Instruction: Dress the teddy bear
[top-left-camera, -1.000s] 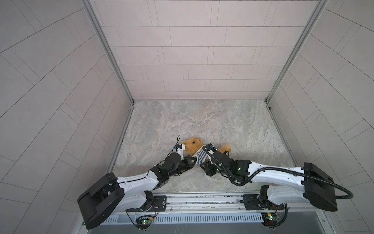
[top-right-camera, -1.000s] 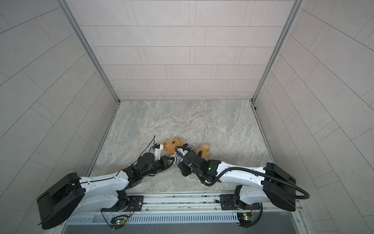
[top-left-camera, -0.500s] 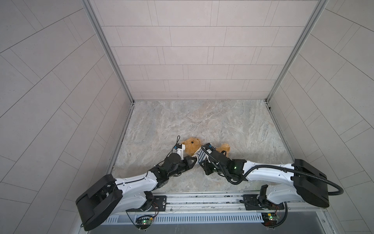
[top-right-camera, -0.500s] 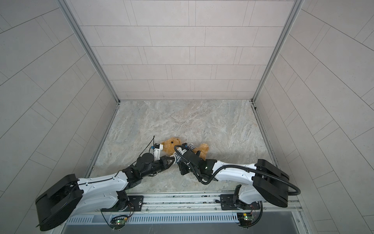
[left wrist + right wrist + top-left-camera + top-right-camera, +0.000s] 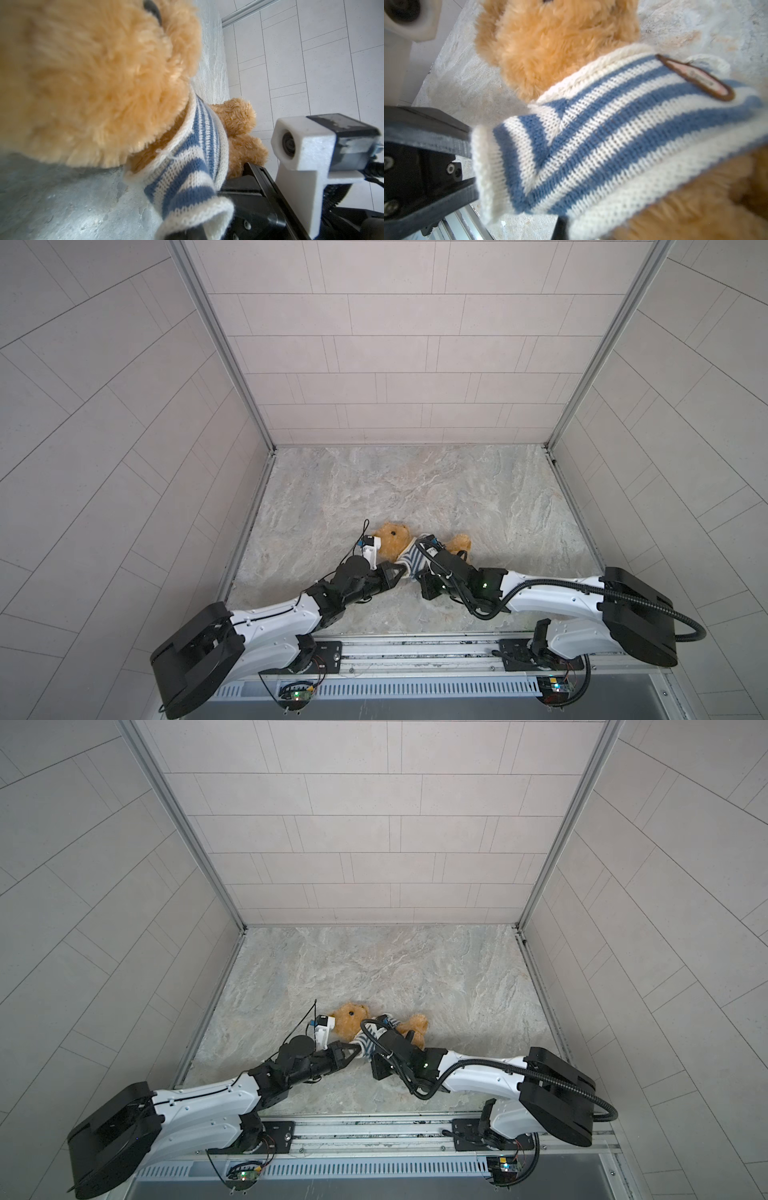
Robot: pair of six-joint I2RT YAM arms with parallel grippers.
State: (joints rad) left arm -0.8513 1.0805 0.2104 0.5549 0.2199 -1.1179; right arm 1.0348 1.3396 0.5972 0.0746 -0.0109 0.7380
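Top view: right claw (image 5: pixel 417 569) newly tight on shirt (image 5: pixel 409 559)

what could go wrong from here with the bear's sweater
1. The left gripper holds open the sleeve cuff of the striped sweater, and no paw shows there: pulling may stretch the knit with the arm trapped inside.
2. The right gripper seems shut on the hem; the teddy bear lies loose on the table, so a tug could drag it along.
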